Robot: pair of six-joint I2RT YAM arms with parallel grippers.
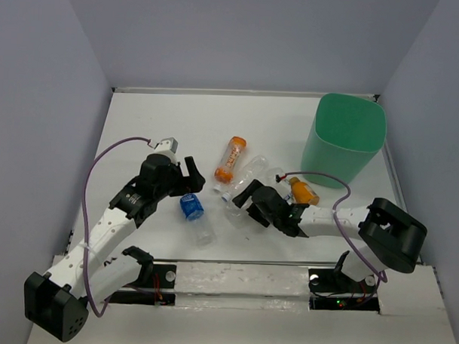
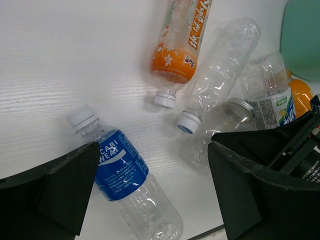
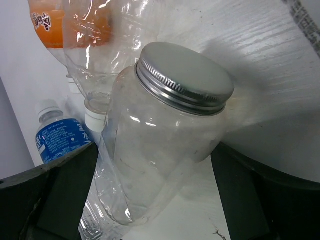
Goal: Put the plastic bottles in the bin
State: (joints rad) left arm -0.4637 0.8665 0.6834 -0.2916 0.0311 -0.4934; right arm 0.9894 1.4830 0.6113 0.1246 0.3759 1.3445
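Pick-up step: right fingers (image 3: 55, 195), wide, straddle the silver-capped bottle (image 3: 165, 130) (not yet gripped); closing comes next. Left fingers (image 2: 65, 180), also wide, hover over the blue-labelled bottle (image 2: 120, 165).

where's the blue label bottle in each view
Top external: the blue-label bottle lies centre-left, below-left of the white-capped orange bottle.
Left wrist: bottle lower left, cap pointing up-left.
Right wrist: bottle at the lower left edge.
Shared landmark: the white-capped orange bottle, above it in all three.
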